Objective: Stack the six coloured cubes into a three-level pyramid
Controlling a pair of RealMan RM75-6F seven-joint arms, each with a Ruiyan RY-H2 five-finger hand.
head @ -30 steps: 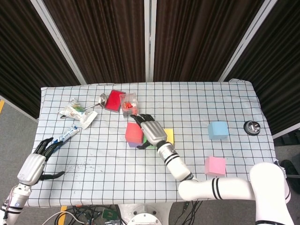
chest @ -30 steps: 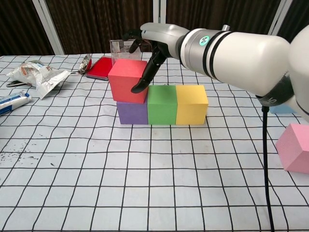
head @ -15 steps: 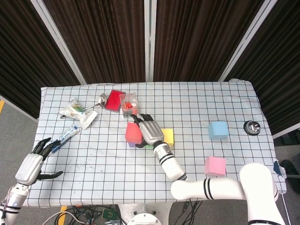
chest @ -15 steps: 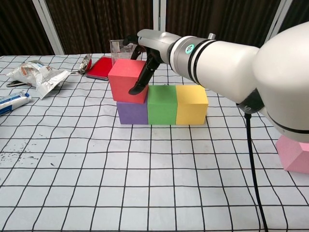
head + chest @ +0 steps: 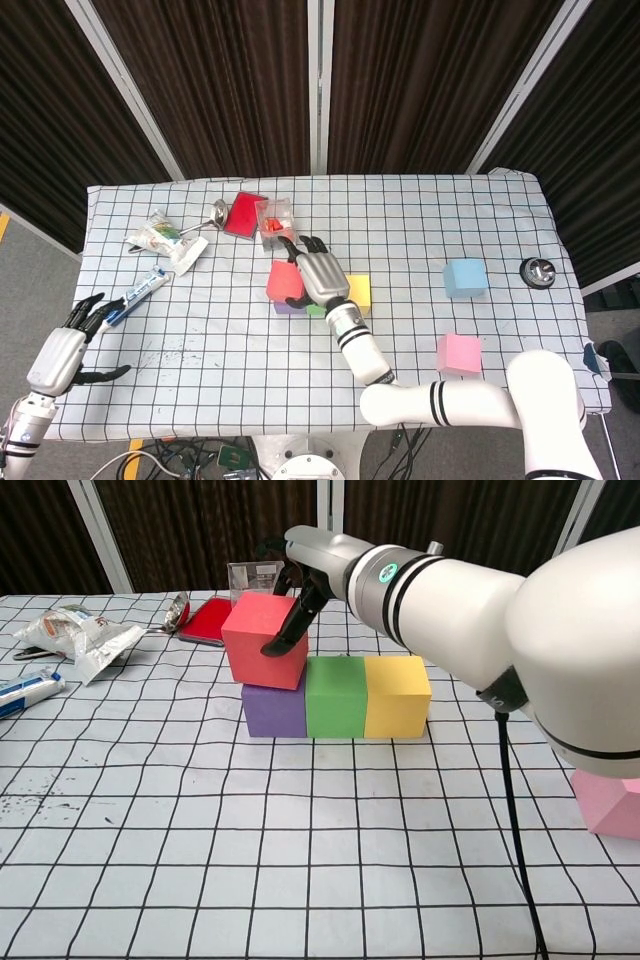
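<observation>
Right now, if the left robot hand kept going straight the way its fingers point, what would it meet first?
Probably the toothpaste tube. The left robot hand hovers open off the table's near left edge, fingers aimed up and to the right toward it. Depth is unclear, so it could pass above the tube.

1. The green cube [image 5: 335,696] sits on the bench at the middle of a three-cube row.
2. The purple cube [image 5: 272,712] touches the green cube's left face.
3. The yellow cube [image 5: 397,695] touches the green cube's right face.
4. The red cube [image 5: 262,638] lies on the purple cube, slightly tilted, up and left of the green cube.
5. The blue cube [image 5: 465,277] lies well right of the green cube.
6. The pink cube [image 5: 459,354] lies right of the green cube, nearer the front edge.
</observation>
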